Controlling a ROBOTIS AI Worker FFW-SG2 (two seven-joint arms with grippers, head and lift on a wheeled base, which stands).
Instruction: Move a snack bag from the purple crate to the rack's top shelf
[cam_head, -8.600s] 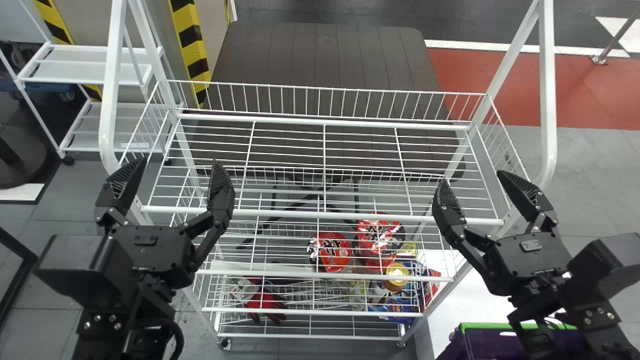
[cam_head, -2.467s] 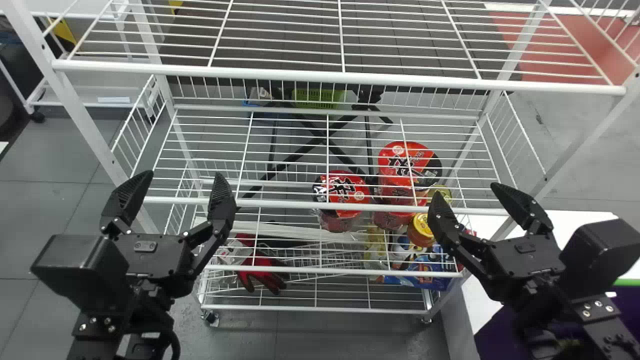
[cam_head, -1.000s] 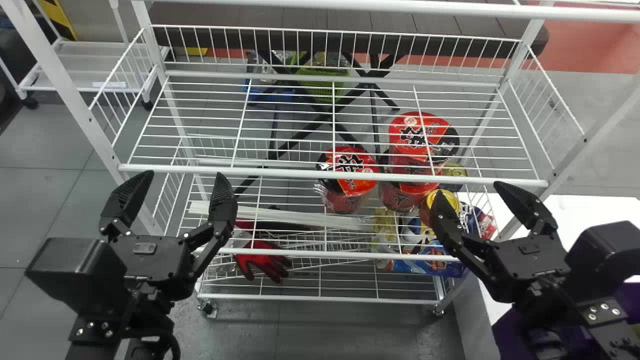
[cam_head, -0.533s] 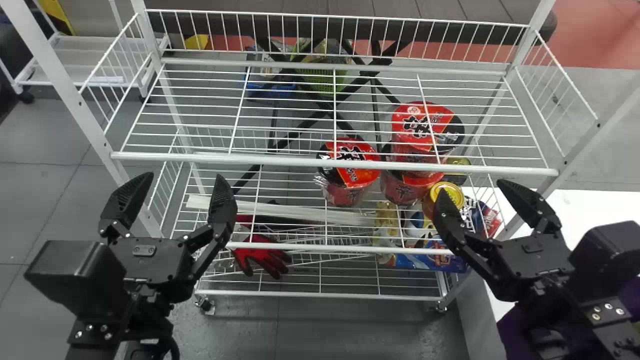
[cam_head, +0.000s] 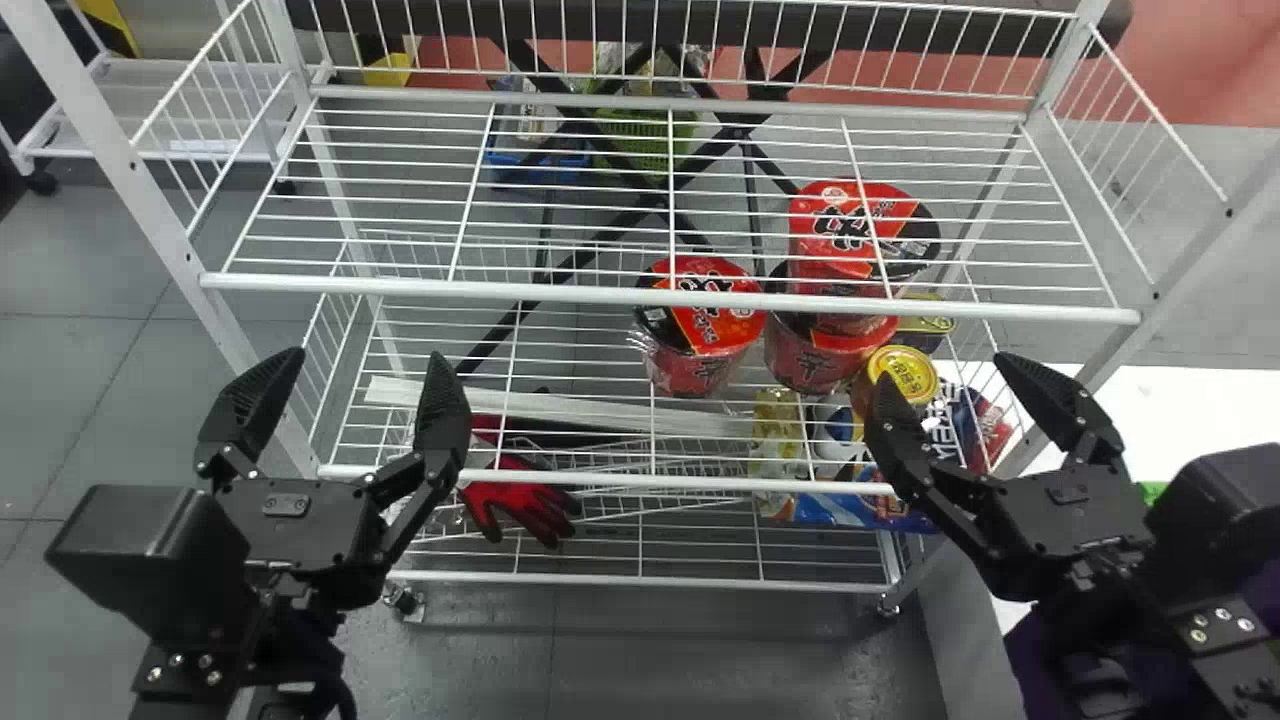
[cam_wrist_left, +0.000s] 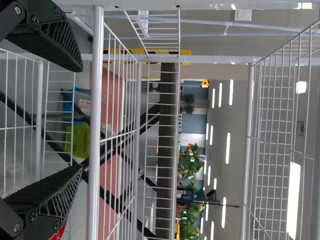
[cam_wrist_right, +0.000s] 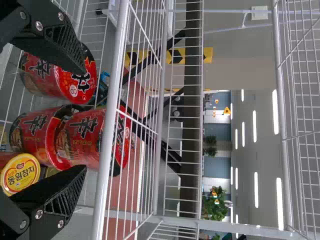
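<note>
My left gripper (cam_head: 356, 358) stands open at the left of the white rack (cam_head: 640, 292), nothing between its fingers. At the rack's right side my right gripper (cam_head: 945, 368) is open too, also holding nothing. Low at the right, the purple crate (cam_head: 1038, 645) is partly covered by my right arm; its contents are hidden. In the left wrist view my gripper (cam_wrist_left: 80, 119) faces a rack rail, with a higher wire shelf (cam_wrist_left: 275, 105) above it. My gripper (cam_wrist_right: 84, 120) in the right wrist view has red noodle cups (cam_wrist_right: 82, 132) behind its open fingers.
Red noodle cups (cam_head: 700, 320), a yellow-lidded can (cam_head: 903, 375) and colourful packets (cam_head: 960, 425) lie on the rack's lower shelves at the right. A red-black glove (cam_head: 520, 505) lies lower left. A white surface (cam_head: 1180, 410) adjoins the rack's right side.
In the head view the rack has shifted upward and grown larger; a high rail at the top edge has left the picture. Both arms keep nearly the same place there, grippers still open.
</note>
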